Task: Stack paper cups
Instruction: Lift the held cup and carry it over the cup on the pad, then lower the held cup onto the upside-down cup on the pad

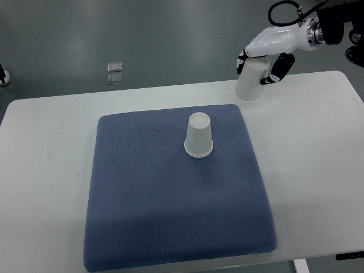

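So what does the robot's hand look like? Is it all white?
Not all white. The right hand has a glossy white shell on its back, with black parts on the fingers. At the wrist sits a silver metal ring, then a black forearm, and a black cable loops above it. No left hand shows.

Even, diffuse overhead light fills the scene, bright and without harsh glare. The white table (318, 148) is nearly washed out, and the glossy shell of the robot hand (265, 67) carries soft highlights. Shadows are faint and short. Focus is sharp throughout, with no visible motion blur.
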You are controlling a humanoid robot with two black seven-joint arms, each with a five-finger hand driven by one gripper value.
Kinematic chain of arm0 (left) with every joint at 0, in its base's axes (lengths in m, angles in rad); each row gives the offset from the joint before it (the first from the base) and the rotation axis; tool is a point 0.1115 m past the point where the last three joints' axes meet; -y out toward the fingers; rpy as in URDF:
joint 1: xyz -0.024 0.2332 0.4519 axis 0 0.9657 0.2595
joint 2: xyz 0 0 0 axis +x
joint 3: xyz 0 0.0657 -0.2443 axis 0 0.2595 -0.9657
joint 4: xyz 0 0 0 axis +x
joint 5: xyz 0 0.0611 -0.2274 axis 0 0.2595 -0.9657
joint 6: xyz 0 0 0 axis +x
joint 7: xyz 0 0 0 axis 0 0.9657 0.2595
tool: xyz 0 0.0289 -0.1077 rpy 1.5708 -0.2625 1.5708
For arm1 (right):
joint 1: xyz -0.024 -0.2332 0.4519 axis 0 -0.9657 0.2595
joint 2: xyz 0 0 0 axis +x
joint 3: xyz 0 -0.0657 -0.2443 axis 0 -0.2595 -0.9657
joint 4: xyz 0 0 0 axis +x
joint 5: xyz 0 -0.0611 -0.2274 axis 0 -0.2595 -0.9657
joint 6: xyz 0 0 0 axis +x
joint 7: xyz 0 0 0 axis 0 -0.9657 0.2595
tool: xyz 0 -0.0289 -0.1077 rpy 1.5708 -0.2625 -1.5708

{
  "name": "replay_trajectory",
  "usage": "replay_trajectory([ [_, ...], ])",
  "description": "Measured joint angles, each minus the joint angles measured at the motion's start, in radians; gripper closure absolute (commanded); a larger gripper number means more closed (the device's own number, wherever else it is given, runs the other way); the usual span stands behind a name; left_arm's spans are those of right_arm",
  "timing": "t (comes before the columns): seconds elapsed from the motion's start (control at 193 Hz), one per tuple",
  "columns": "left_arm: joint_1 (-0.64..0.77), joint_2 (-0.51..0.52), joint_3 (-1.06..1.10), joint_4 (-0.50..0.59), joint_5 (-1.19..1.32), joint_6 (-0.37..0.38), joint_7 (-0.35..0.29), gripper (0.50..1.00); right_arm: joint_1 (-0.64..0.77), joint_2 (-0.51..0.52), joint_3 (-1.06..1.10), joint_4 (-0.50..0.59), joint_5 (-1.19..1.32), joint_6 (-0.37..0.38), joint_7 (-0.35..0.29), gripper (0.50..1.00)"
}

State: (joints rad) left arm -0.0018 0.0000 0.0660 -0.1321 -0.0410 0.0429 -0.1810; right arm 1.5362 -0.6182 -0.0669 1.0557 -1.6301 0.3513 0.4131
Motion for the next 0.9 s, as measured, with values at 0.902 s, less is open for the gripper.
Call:
replay_trajectory([
  [0.902,0.0,0.0,0.0,-0.001,0.0,0.0,0.0,0.5,0.083,0.203,0.011,0.056,0.014,0.147,0.018,0.842],
])
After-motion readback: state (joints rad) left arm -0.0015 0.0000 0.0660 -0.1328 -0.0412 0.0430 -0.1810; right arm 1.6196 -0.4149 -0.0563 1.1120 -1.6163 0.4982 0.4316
